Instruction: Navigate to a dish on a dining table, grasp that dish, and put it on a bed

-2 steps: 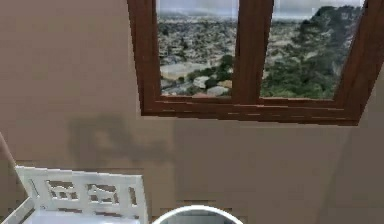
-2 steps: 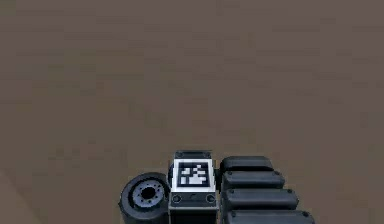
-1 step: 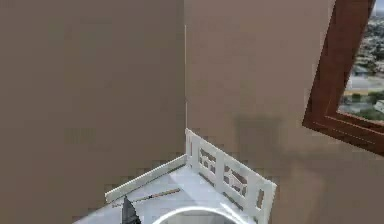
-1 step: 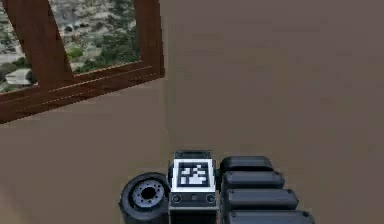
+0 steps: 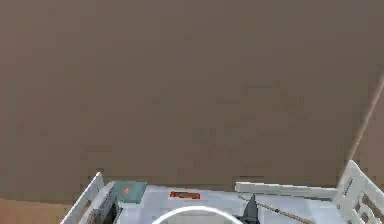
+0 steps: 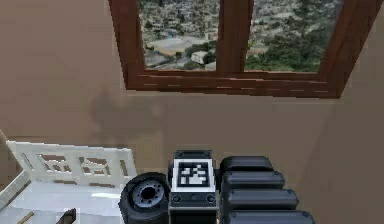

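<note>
A white curved rim (image 5: 190,213), round like a dish, peeks up at the forward view's bottom edge. It shows in front of a white railed piece of furniture (image 5: 92,197) standing against a brown wall. In the arm side view the arm's dark stacked segments (image 6: 262,192) rise from the bottom edge, with a white marked square (image 6: 194,175) beside them. Left of that square sits the gripper's (image 6: 148,198) dark round body. Its far end is cut off low in the picture, so I cannot tell whether it holds anything.
A small teal thing (image 5: 128,190) and a flat red-orange thing (image 5: 185,195) lie on the white furniture. Its white slatted rail (image 6: 72,163) reappears at the arm side view's lower left. Above, a wood-framed window (image 6: 235,45) is set in the brown wall (image 5: 190,90).
</note>
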Tool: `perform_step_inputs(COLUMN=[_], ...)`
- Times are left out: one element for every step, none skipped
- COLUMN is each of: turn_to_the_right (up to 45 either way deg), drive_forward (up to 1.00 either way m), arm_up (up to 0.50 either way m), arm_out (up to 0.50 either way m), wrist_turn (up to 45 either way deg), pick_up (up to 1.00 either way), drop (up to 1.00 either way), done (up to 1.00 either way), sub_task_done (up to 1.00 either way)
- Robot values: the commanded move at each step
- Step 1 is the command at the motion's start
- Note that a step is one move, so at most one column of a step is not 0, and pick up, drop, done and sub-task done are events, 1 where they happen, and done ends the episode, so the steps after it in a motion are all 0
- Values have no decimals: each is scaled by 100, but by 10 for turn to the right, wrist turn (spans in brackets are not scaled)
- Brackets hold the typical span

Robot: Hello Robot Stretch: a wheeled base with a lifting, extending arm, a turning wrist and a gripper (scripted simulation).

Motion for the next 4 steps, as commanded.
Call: perform_step_inputs(turn_to_the_right=[-450, -210, 0, -150], drive_forward=[0, 0, 25, 0], arm_up=[0, 0, 0, 0], arm_out=[0, 0, 0, 0], wrist_turn=[0, 0, 0, 0], pick_up=[0, 0, 0, 0], drop=[0, 0, 0, 0], done=[0, 0, 0, 0], sub_task_done=[0, 0, 0, 0])
